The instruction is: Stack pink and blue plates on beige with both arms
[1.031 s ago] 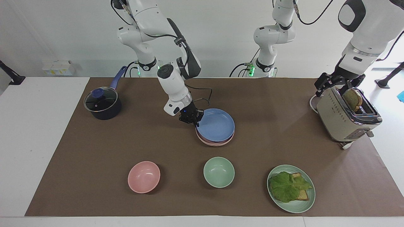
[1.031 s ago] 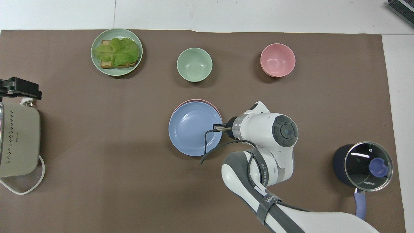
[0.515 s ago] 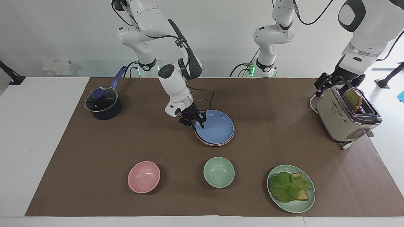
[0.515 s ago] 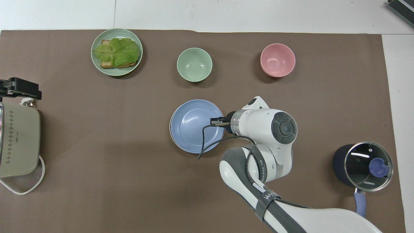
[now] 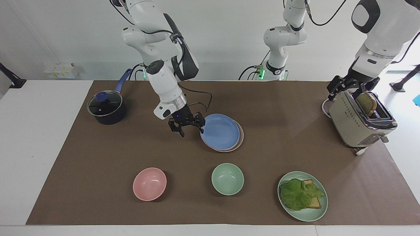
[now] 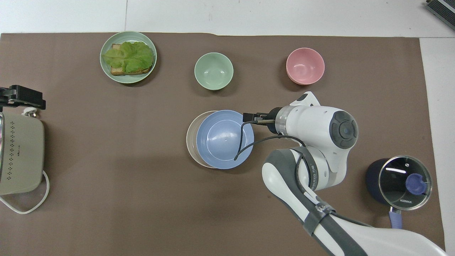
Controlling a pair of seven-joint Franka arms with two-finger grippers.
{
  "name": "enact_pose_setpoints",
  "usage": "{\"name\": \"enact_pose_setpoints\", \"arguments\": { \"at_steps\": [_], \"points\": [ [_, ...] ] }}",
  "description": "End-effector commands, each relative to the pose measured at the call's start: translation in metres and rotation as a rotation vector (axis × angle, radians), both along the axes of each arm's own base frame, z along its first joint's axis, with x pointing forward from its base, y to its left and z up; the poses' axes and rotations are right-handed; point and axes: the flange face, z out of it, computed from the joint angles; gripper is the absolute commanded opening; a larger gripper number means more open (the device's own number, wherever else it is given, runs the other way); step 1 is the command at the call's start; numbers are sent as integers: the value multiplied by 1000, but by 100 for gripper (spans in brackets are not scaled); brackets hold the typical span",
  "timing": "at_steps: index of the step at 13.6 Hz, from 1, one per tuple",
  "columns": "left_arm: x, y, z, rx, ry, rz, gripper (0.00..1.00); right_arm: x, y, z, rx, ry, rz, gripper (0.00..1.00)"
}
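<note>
While the right end effector hangs open just beside the blue plate, that plate tops the stack, offset on the beige plate; "KONKA" marks the saucepan lid. Left end effector sits open at the toaster.

Bright, even light falls from above, so the brown mat shows only soft, short shadows: a faint dark patch beside the stacked plates under the right arm, and small rims of shade around the pink bowl, the green bowl and the pot. The pot's glass lid carries small white glints in the overhead view, and the toaster has a mild sheen on its metal top. Both views are sharp with no motion blur, though the white wall and the bare tabletop look close to washed out, perhaps slightly overexposed.
</note>
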Motion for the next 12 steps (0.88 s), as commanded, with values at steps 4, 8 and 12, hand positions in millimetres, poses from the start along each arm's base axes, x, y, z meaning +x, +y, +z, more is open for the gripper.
{"name": "enact_pose_setpoints", "arguments": {
  "at_steps": [4, 8, 12],
  "points": [
    [-3, 3, 2, 8, 6, -4, 100, -3, -7, 1, -14, 14, -16, 100],
    [-3, 3, 2, 8, 6, -6, 100, 1, -75, 51, -131, 20, -18, 100],
    [-3, 3, 2, 8, 6, -4, 100, -23, -147, 113, -237, 87, -58, 100]
  ]
}}
